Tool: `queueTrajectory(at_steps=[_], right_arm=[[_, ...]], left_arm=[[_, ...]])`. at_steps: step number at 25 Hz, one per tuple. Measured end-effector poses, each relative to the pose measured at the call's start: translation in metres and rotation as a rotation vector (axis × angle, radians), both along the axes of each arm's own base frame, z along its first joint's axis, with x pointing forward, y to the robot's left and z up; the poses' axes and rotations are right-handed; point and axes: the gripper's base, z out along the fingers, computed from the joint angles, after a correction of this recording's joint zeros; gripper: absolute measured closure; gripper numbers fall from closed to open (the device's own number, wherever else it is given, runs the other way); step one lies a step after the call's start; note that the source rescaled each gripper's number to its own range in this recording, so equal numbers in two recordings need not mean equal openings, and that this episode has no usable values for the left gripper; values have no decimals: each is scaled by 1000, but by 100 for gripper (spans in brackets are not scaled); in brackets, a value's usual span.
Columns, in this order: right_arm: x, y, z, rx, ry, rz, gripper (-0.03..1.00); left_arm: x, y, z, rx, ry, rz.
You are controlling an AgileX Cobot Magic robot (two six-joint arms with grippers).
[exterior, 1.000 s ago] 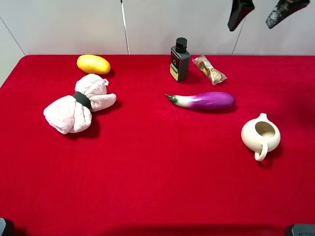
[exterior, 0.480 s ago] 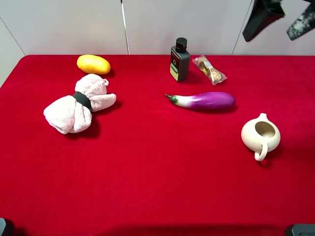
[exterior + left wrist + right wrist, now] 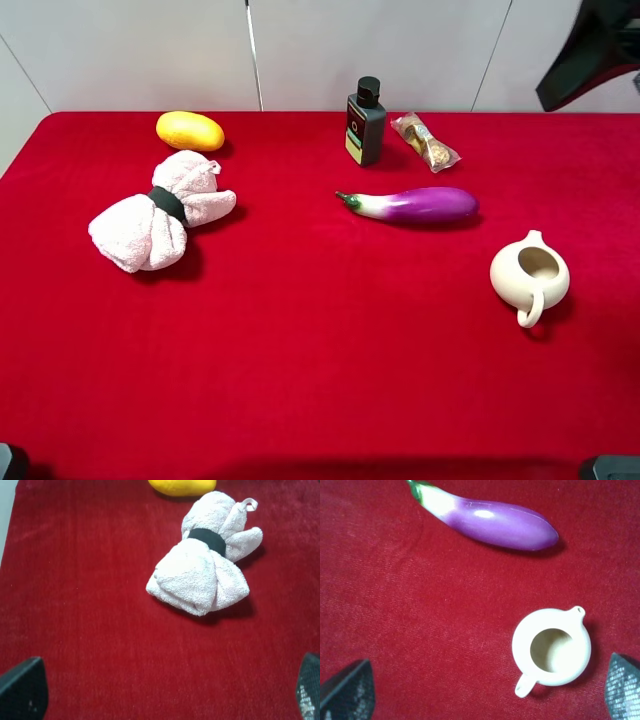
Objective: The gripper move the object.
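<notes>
Packet (image 3: 426, 141) lies just right of bottle (image 3: 365, 122), behind eggplant (image 3: 412, 205); right end effector (image 3: 480, 690) spread wide, left (image 3: 160, 690) too

The table cover (image 3: 300, 350) looks like red velvet or felt, matt with a fine ribbed nap. The pink towel bundle (image 3: 205, 575) is fluffy terry cloth with a black band around it. The eggplant (image 3: 495, 522) is super glossy and smooth, plastic-looking. The cream pitcher (image 3: 551, 650) looks like ceramic, smooth with a soft sheen. The object (image 3: 426, 141) is in clear crinkly plastic. The black bottle (image 3: 365, 123) is plastic-looking with a paper-like label, and the yellow fruit (image 3: 189, 130) has a smooth, slightly shiny skin
</notes>
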Motion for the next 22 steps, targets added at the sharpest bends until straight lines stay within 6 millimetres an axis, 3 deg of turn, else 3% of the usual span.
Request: queueTrajectory(at_steps=[10, 22], right_arm=[[-69, -17, 1, 23, -93, 0, -3], [-147, -40, -31, 89, -388, -54, -3]], left_arm=[[0, 0, 0, 0, 0, 0], [0, 0, 0, 0, 0, 0]])
